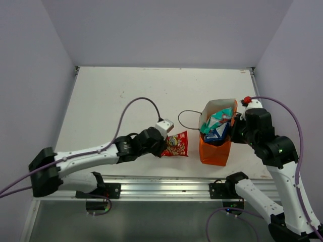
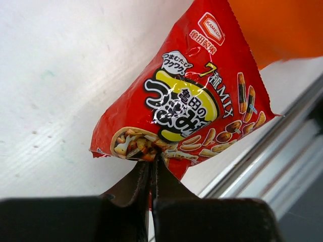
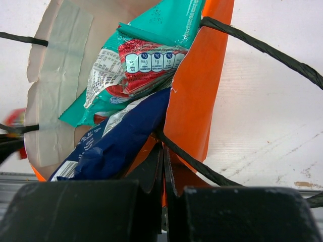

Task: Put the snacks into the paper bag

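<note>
The left gripper (image 2: 151, 160) pinches the near edge of the red packet (image 2: 186, 96), just beside the orange paper bag (image 1: 214, 150); the right gripper (image 3: 163, 156) clamps the bag's wall

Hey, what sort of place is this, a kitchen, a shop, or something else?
Most likely a robotics lab test cell, not a home or shop: a white table boxed in by plain pale walls, with the left arm and right arm bolted to a metal rail at its near edge.
</note>
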Action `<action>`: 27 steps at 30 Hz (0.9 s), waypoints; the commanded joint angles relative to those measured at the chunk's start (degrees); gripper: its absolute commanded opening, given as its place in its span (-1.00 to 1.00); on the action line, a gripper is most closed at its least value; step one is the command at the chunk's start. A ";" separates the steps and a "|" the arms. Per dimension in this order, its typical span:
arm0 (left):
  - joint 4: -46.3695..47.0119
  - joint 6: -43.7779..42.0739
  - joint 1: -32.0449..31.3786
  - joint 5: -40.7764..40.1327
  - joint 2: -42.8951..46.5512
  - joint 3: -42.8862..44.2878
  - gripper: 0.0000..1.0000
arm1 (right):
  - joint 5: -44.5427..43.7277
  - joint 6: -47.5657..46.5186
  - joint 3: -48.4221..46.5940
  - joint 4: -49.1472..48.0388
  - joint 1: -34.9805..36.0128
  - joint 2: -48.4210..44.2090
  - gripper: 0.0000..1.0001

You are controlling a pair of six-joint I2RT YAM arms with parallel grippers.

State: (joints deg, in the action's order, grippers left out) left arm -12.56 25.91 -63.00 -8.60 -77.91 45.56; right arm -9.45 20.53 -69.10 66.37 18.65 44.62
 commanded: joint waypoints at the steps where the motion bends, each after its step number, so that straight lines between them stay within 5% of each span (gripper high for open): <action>1: -2.91 0.02 0.07 -5.20 14.70 6.28 -1.00 | 0.49 -0.41 -1.30 -0.45 0.15 0.64 -1.00; 8: -1.71 -1.83 0.07 1.65 7.36 31.22 -1.00 | 0.58 -0.76 -0.68 -0.45 0.24 0.64 -1.00; 16: 5.09 -1.48 0.07 8.34 -11.02 43.10 -1.00 | 0.49 -0.50 -0.16 -0.71 0.15 -0.50 -1.00; 22: -4.91 -2.53 -0.19 10.97 -26.13 56.37 -1.00 | -0.39 -0.85 -0.07 -0.10 0.15 -1.20 -1.00; 27: -23.89 -6.21 -1.86 6.60 -39.23 77.28 -1.00 | -0.83 -1.37 -0.24 -0.27 0.15 -1.12 -1.00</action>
State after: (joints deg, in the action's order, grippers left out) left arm -25.50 23.53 -63.24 0.12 -114.13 112.84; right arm -11.49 19.92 -69.06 67.29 18.57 43.64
